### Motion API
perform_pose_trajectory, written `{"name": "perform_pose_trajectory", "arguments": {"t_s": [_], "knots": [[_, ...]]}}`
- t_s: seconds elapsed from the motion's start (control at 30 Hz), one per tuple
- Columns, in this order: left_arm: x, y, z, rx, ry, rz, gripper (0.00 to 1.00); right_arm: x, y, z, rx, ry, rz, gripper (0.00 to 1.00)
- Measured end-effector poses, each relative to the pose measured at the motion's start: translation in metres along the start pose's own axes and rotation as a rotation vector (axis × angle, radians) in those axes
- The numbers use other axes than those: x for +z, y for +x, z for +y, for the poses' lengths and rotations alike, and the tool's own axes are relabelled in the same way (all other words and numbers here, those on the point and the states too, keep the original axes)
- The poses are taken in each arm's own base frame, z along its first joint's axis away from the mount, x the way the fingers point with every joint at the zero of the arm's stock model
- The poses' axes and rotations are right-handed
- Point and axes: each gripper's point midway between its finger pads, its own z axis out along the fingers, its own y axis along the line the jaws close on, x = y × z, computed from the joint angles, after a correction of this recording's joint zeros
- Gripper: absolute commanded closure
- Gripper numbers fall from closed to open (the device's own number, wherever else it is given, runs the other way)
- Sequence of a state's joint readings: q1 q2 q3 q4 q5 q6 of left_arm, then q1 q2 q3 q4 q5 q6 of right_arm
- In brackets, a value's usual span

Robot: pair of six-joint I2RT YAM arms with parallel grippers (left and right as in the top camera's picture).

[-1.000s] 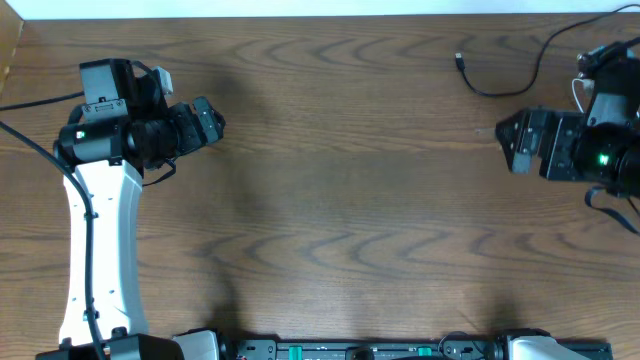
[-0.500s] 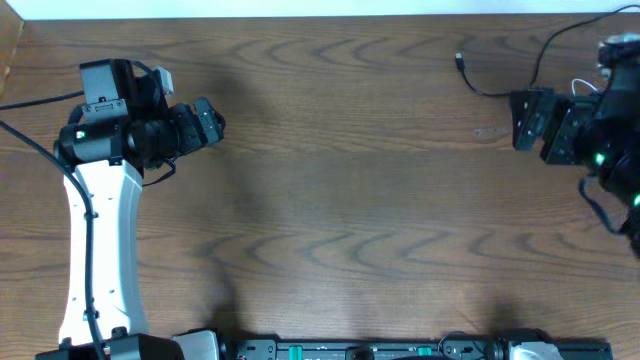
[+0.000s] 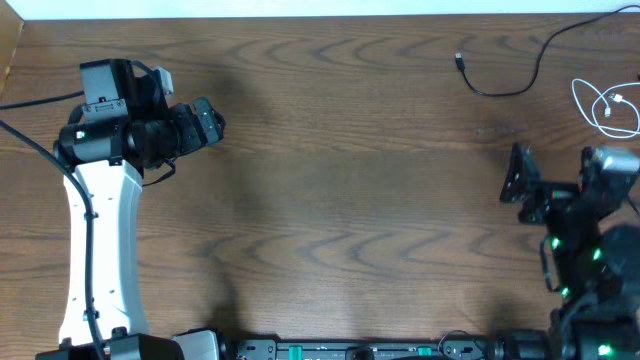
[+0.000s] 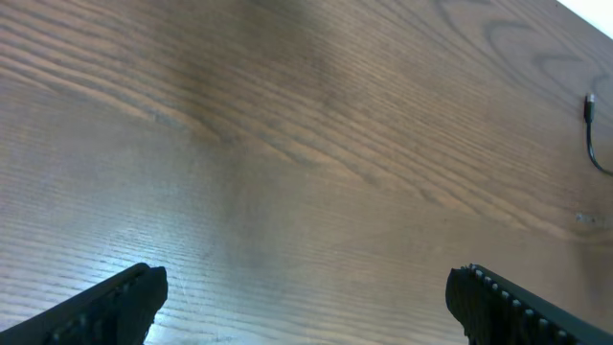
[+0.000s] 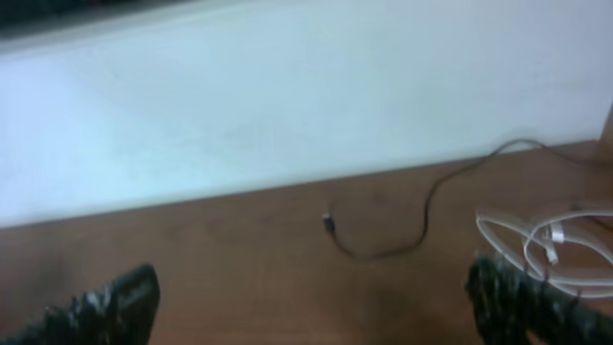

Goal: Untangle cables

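A thin black cable (image 3: 510, 82) lies at the far right of the table, its plug end (image 3: 459, 60) pointing to the back. It also shows in the right wrist view (image 5: 412, 235) and at the edge of the left wrist view (image 4: 594, 144). A white cable (image 3: 608, 108) lies coiled at the right edge, apart from the black one, and shows in the right wrist view (image 5: 556, 249). My left gripper (image 3: 212, 122) is open and empty over bare wood at the left (image 4: 305, 302). My right gripper (image 3: 520, 180) is open and empty, held nearer the front than both cables (image 5: 316, 297).
The wooden table (image 3: 350, 200) ends at a white wall along the back (image 5: 287, 105). The left arm's white link (image 3: 100, 250) stands along the left side. Robot bases sit at the front edge (image 3: 380, 350).
My right arm has swung back from the cables toward the front edge, uncovering the white coil. The left arm has not moved.
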State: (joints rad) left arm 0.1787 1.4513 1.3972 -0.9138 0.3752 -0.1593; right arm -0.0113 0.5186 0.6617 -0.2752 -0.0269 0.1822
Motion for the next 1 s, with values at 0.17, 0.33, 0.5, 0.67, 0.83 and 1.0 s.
{"name": "perform_pose_trajectory", "arguments": {"t_s": [0.17, 0.33, 0.5, 0.67, 0.83, 1.0], "knots": [[0.000, 0.000, 0.000, 0.000, 0.000, 0.001, 0.01, -0.005, 0.038, -0.007, -0.004, -0.020, -0.122, 0.01], [0.000, 0.000, 0.000, 0.000, 0.000, 0.000, 0.02, -0.006, 0.068, -0.013, -0.005, -0.031, -0.176, 0.01], [0.000, 0.000, 0.000, 0.000, 0.000, 0.000, 0.02, -0.004, 0.096, -0.018, -0.004, -0.033, -0.190, 0.01], [0.000, 0.000, 0.000, 0.000, 0.000, 0.001, 0.02, -0.005, 0.106, -0.020, 0.005, -0.037, -0.205, 0.01], [0.000, 0.000, 0.000, 0.000, 0.000, 0.001, 0.02, -0.005, 0.120, -0.022, 0.007, -0.030, -0.165, 0.01], [0.000, 0.000, 0.000, 0.000, 0.000, 0.001, 0.02, -0.002, 0.149, -0.028, 0.011, -0.008, -0.055, 0.01]]}}
